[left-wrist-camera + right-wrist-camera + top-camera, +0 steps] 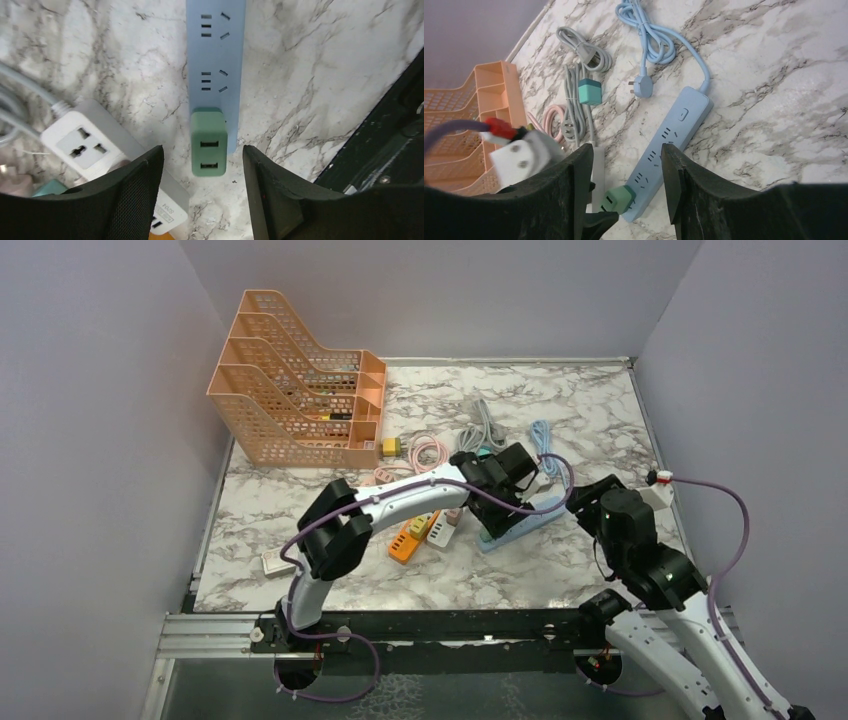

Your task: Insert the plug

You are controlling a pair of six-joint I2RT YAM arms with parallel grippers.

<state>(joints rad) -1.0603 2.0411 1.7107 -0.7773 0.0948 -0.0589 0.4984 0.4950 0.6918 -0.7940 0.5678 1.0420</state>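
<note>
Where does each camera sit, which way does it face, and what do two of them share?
Top external: above and behind the bases, looking down on the marble table; left arm and right arm show.
Left wrist: faces straight down at the green adapter on the blue power strip's end; open left gripper frames it.
Right wrist: low, angled across the table toward the orange rack; open right gripper shows.
Shared: both wrist views show adapter and strip.

Plug (209, 142) atop power strip (215, 50) end, socket block (82, 145) beside.
</note>
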